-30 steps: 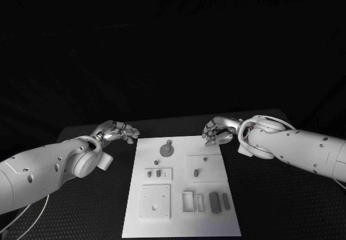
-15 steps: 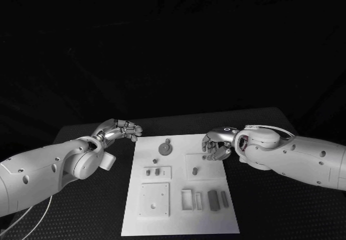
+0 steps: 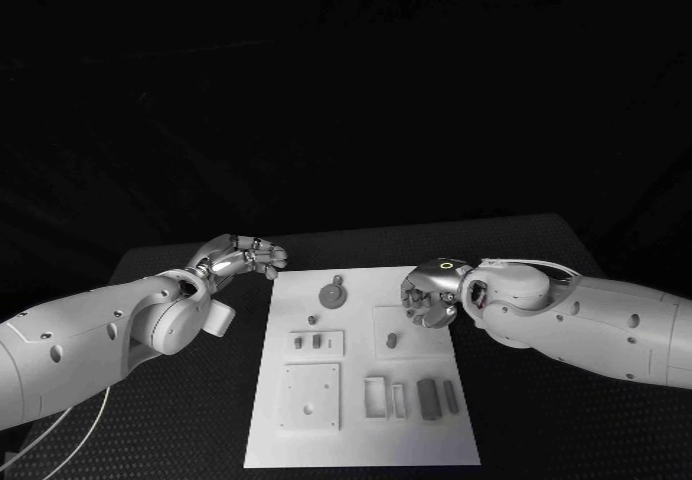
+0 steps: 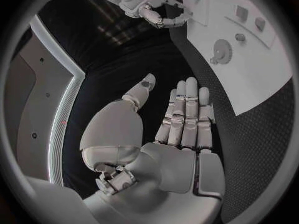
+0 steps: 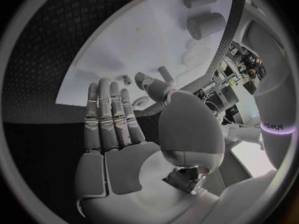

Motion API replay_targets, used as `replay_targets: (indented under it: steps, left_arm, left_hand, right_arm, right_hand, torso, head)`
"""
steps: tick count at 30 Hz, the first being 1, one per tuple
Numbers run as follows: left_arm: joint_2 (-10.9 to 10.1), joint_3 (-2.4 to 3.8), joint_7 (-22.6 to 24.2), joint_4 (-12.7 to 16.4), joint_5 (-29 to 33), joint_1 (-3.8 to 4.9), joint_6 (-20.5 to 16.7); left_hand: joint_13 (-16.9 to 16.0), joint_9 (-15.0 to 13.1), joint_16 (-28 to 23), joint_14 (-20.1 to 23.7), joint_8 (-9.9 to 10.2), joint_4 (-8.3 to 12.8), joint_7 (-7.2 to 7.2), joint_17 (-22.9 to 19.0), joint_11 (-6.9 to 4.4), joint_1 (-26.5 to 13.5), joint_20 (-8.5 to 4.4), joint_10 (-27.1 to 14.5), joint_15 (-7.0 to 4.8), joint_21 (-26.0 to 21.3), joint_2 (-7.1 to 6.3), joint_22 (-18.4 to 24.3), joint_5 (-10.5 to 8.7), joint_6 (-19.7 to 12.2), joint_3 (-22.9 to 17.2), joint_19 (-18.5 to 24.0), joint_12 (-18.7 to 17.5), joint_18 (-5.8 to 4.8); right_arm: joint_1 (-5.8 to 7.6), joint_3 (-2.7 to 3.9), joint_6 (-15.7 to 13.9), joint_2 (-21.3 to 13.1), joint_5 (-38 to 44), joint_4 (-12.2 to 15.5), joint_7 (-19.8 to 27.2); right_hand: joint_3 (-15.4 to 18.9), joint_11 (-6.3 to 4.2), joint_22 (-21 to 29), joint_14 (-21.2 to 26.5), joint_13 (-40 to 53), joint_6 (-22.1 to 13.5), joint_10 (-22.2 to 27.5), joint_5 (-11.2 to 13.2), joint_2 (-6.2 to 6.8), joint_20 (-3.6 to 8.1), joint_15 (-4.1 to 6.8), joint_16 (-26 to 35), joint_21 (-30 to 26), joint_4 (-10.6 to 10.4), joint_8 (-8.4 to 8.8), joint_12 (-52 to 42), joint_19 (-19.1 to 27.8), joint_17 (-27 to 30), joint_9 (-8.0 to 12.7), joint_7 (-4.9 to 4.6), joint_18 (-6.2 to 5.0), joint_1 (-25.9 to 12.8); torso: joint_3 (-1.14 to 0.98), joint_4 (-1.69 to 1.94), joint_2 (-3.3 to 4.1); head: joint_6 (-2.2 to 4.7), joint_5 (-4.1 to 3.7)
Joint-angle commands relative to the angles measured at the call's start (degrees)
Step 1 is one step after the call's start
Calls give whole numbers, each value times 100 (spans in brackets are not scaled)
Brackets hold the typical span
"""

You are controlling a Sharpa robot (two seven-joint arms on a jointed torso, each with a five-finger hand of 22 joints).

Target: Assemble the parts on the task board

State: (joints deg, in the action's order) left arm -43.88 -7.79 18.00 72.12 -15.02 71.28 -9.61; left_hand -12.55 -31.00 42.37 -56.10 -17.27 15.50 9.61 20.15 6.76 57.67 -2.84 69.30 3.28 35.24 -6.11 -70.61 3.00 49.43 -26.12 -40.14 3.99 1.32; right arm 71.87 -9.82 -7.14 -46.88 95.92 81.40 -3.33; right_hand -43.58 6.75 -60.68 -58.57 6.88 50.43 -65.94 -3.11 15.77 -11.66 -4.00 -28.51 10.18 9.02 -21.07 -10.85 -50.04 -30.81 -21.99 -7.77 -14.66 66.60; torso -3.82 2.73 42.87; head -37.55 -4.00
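The white task board (image 3: 364, 440) lies in the middle of the black table. On it a grey gear (image 3: 332, 296) sits at the far end, small grey pegs (image 3: 307, 344) stand left of centre, and two grey bars (image 3: 438, 398) lie at the near right. My right hand (image 3: 430, 293) hovers over the board's far right corner, fingers apart and holding nothing; the right wrist view shows this hand (image 5: 118, 127) flat and open above the board (image 5: 140, 50). My left hand (image 3: 240, 256) hangs off the board's far left corner, holding nothing, its fingers (image 4: 186, 117) extended beside the gear (image 4: 222, 50).
A square recessed plate (image 3: 310, 400) and a narrow slotted frame (image 3: 375, 398) occupy the board's near half. Two pegs stand in the raised square below my right hand. Black table (image 3: 548, 420) surrounds the board on all sides.
My right hand has moved nearer and slightly left, from beyond the board's far right corner to above it. The left hand has barely shifted.
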Motion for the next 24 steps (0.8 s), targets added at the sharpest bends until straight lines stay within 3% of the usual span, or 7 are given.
replay_targets:
  steps: [1,14,24]
  left_arm:
    - [-1,3,94,22,71,3,15]
    - [-2,3,65,23,73,3,27]
    - [-6,3,47,27,73,3,37]
  left_hand:
    - [-9,-8,-37,-43,-19,6,0,9,-14,-14,28,-42,-16,-40,22,6,-13,-54,32,-3,11,6]
    - [-10,-9,-56,-72,-16,9,3,20,-12,-17,25,-49,-21,-47,31,5,-13,-65,39,-20,11,11]
    - [-11,-9,-69,-83,-13,12,6,26,-11,-13,23,-53,-24,-51,38,4,-12,-73,40,-30,10,14]
  right_arm:
    - [-27,-24,7,35,270,5,-72]
    - [-145,-53,-10,203,437,-79,-76]
    - [-176,-81,-67,267,666,-165,-177]
  right_hand:
    - [-58,-3,-11,-32,11,54,-54,34,26,2,8,22,-13,3,-37,3,-39,-16,-10,-3,-34,27]
    - [-179,-45,-74,-35,93,238,-146,35,-142,3,9,2,-14,100,-156,-52,-47,-158,-80,11,-34,112]
    - [-306,-94,-140,-86,207,337,-225,34,-310,35,45,-64,24,245,-206,-123,-121,-322,-115,38,-34,180]
  torso:
    - [-10,-8,4]
    - [-18,-7,3]
    - [-17,-13,1]
  head:
    - [-28,25]
    - [-95,59]
    - [-105,65]
